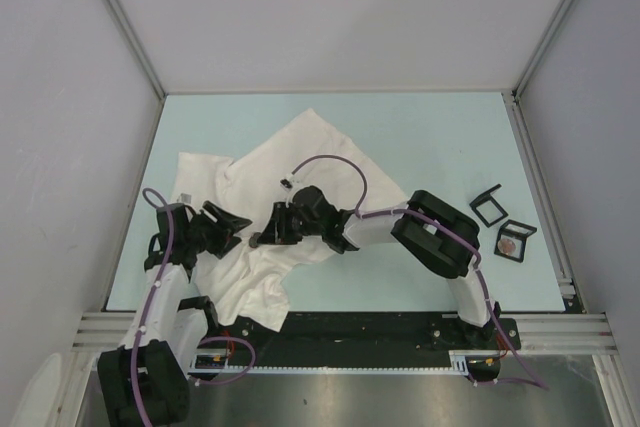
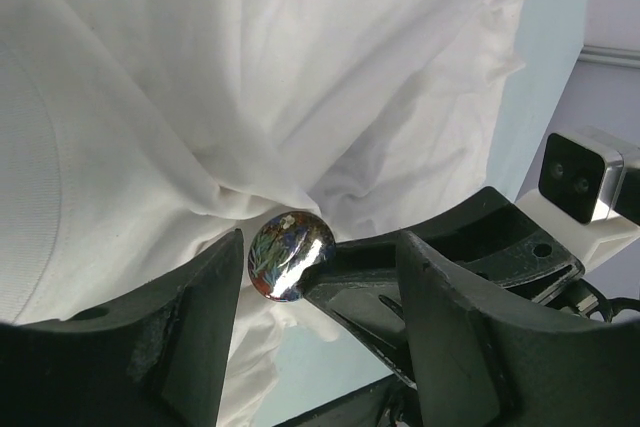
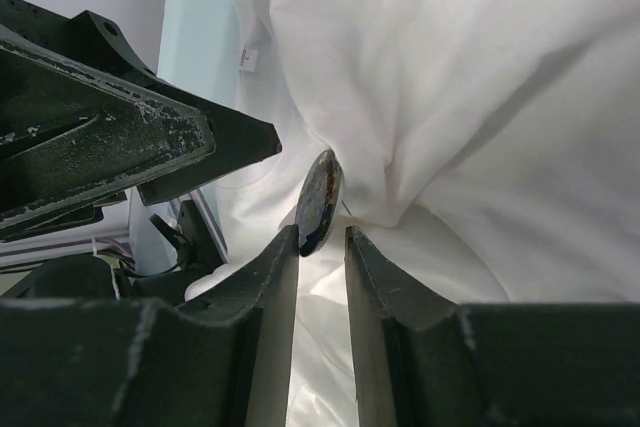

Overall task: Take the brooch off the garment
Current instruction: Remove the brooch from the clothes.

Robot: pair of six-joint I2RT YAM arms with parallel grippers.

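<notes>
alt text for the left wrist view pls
A round, glossy, multicoloured brooch sits on the bunched white garment, just beyond the open fingers of the left gripper. The right gripper enters from the right, its dark tip against the brooch's edge.

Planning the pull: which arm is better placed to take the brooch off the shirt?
Right. The right gripper closely flanks the brooch edge-on; the left gripper stands open just short of it.

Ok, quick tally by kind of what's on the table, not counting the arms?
garment: 1
brooch, on the garment: 1
black box halves: 2, the frame and the tray
pinkish round piece in the tray, too small to identify: 1
Total: 5
</notes>
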